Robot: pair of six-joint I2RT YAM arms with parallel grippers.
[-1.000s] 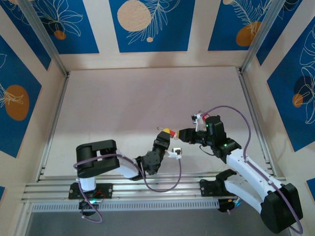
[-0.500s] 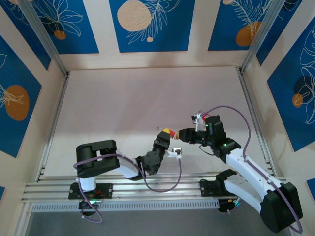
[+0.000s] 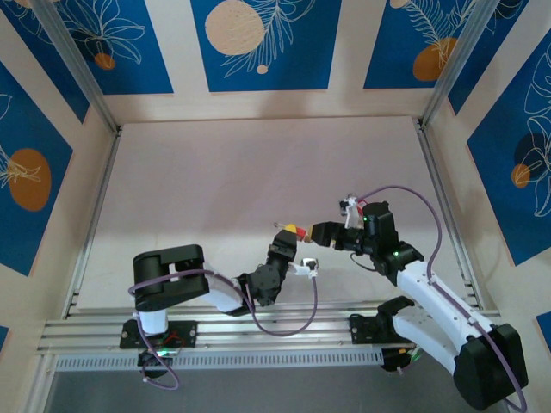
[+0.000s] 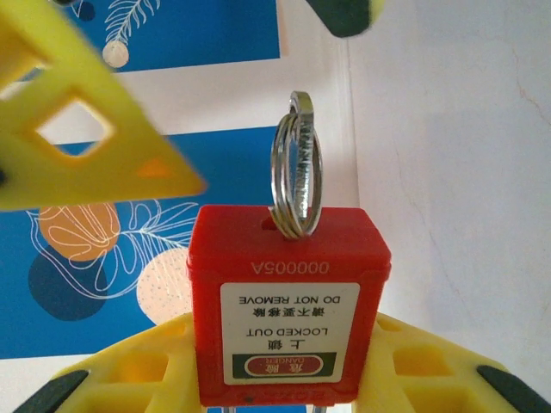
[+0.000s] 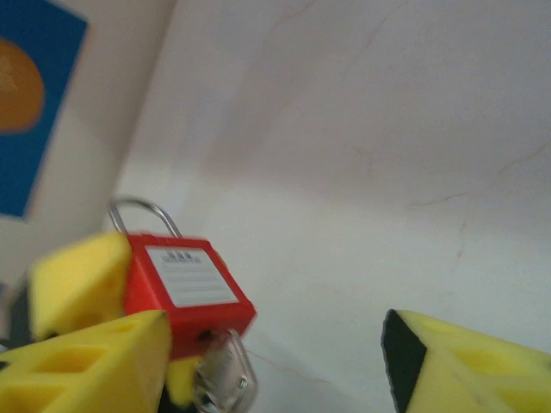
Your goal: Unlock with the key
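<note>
Sitting pinched in the left gripper, the red lock has yellow fingers squeezed against both flat sides, label facing that wrist cam. It's held up off the table, roughly mid-width toward the near edge, between the two arms. The silver key is at the keyhole end with its ring poking straight out. The shackle loops out the opposite end, and I can't tell if it's popped. The right gripper is right up at the key end with its jaws spread wide, one finger on each side of the ring, gripping nothing. Blue leaf-pattern panels run along the back wall
</note>
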